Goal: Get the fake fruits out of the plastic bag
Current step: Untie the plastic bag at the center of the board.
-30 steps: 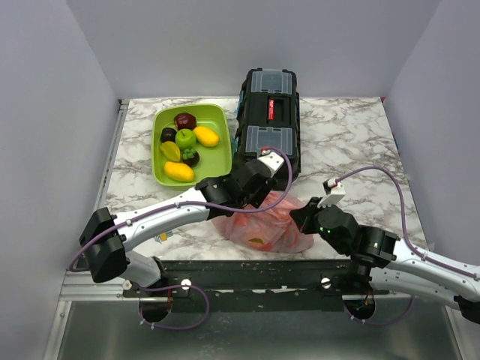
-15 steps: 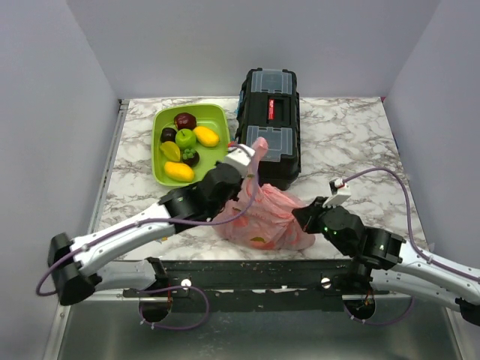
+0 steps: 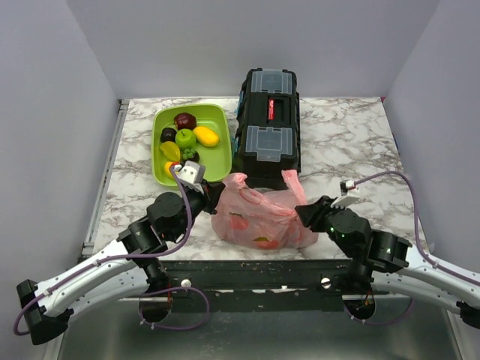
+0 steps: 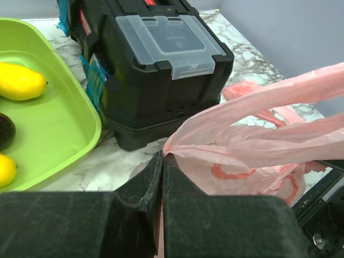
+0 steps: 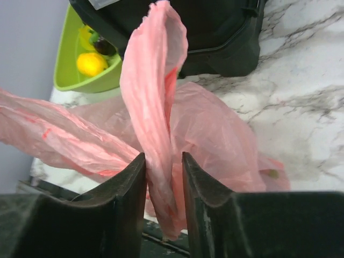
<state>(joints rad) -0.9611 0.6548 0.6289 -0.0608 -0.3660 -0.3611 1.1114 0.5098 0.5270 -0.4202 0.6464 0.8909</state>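
The pink plastic bag (image 3: 259,214) lies at the table's front middle, just before the toolbox. My left gripper (image 3: 214,193) is at its left end, shut on a pinched strip of the bag's edge (image 4: 177,146); the film stretches away to the right. My right gripper (image 3: 306,213) is at the bag's right end, open. A loop handle (image 5: 156,80) rises between its fingers (image 5: 131,177), touching only the left one. The fake fruits are in the green tray; the reddish blur (image 3: 238,221) and the yellow-green spot (image 3: 259,241) on the bag are prints on the plastic.
A black toolbox (image 3: 268,127) stands right behind the bag. Left of it is a lime-green tray (image 3: 215,159) holding several fruits. The table's front edge and the arms' mounting rail run just below the bag.
My left arm drew back leftward and up from near the toolbox, pulling the bag's edge with it. The right gripper's jaws parted around the handle they were pinching.
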